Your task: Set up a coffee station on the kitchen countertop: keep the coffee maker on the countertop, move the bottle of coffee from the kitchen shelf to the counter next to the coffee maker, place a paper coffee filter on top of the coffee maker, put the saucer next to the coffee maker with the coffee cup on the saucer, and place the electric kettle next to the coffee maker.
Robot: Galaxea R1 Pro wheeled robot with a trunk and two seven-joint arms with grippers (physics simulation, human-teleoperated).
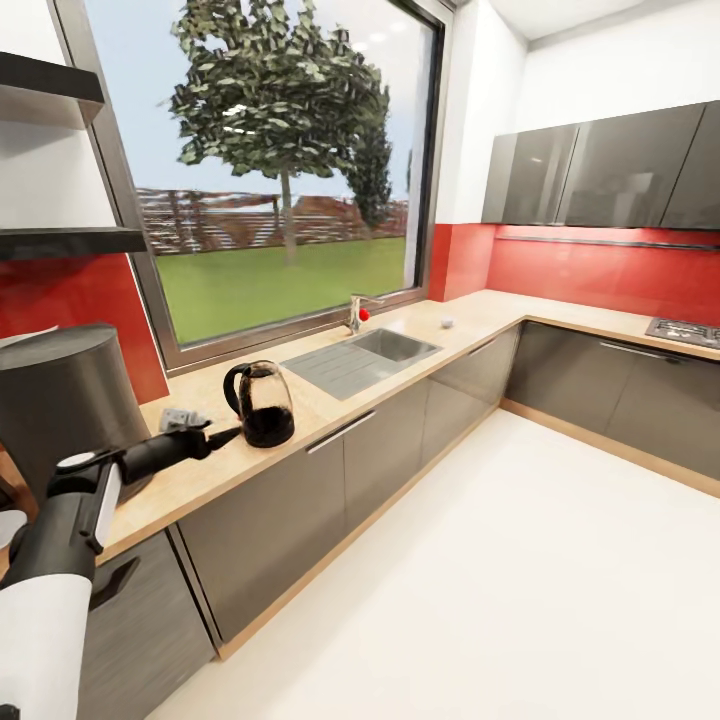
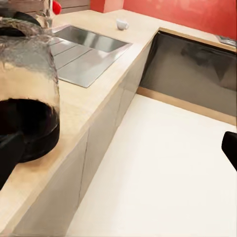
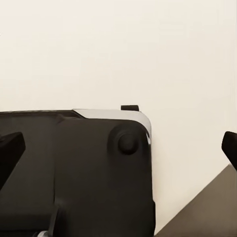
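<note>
The electric kettle (image 1: 262, 405), clear glass with a black handle and a dark bottom, stands on the wooden countertop (image 1: 330, 405) left of the sink. My left gripper (image 1: 222, 433) reaches along the counter, its tip just left of the kettle's base. In the left wrist view the kettle (image 2: 27, 98) looms beside one finger and the left gripper (image 2: 118, 153) is open with nothing between its fingers. A small white cup (image 1: 446, 323) sits far off near the counter's corner. My right gripper (image 3: 118, 150) hangs open over the robot's dark base. A large dark grey cylinder (image 1: 60, 400), possibly the coffee maker, stands at the left.
The steel sink (image 1: 365, 360) and its faucet (image 1: 355, 312) lie right of the kettle, under the window. A small grey object (image 1: 178, 418) sits behind my left gripper. Dark shelves (image 1: 60, 240) hang at upper left. A cooktop (image 1: 685, 330) is at far right. Pale floor (image 1: 500, 580) spreads beside the cabinets.
</note>
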